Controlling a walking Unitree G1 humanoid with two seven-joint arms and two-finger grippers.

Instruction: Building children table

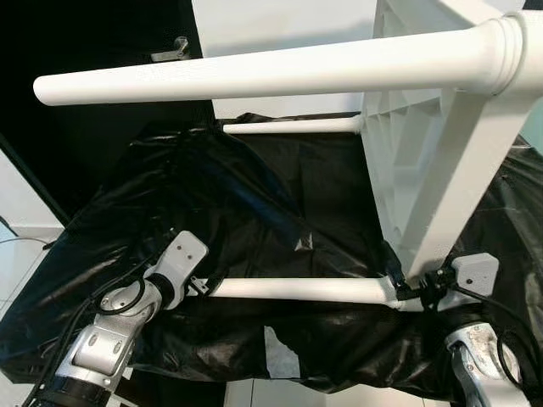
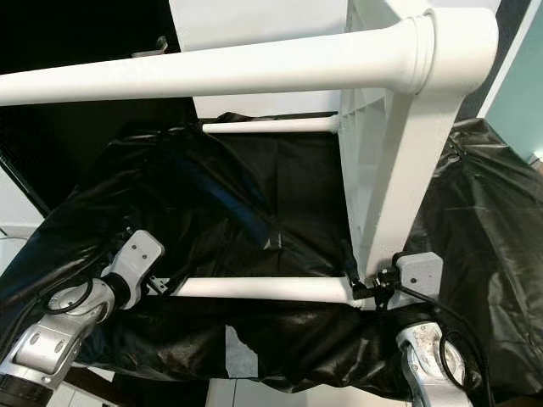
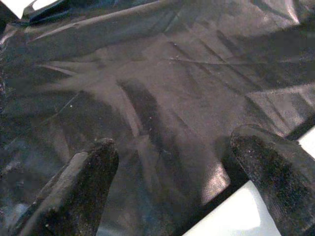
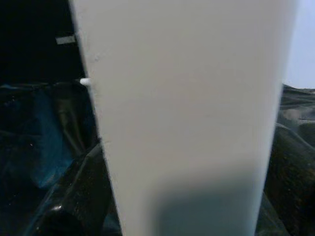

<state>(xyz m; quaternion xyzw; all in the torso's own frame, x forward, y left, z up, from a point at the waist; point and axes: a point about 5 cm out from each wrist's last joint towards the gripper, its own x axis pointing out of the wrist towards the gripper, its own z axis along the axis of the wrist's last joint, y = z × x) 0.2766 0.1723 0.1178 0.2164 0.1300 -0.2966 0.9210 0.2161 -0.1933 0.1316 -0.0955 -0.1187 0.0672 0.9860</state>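
A white children's table lies on its side on black plastic sheeting (image 1: 280,195), its ribbed top (image 1: 407,153) standing upright at the right. Three legs point left: a near upper one (image 1: 254,75), a far one (image 1: 293,126) and a low one (image 1: 297,289) just above the sheeting. My left gripper (image 1: 202,287) is at the free end of the low leg, open, with the sheeting showing between its fingers (image 3: 83,182) and the white leg beside one of them. My right gripper (image 1: 409,288) is shut on the table's white corner (image 4: 182,123), where the low leg joins the top.
The sheeting covers a raised surface whose front edge runs just before my arms, with pale floor (image 1: 21,263) below at the left. A dark door with a metal handle (image 1: 174,47) stands behind at the left. A white wall (image 1: 280,25) is behind.
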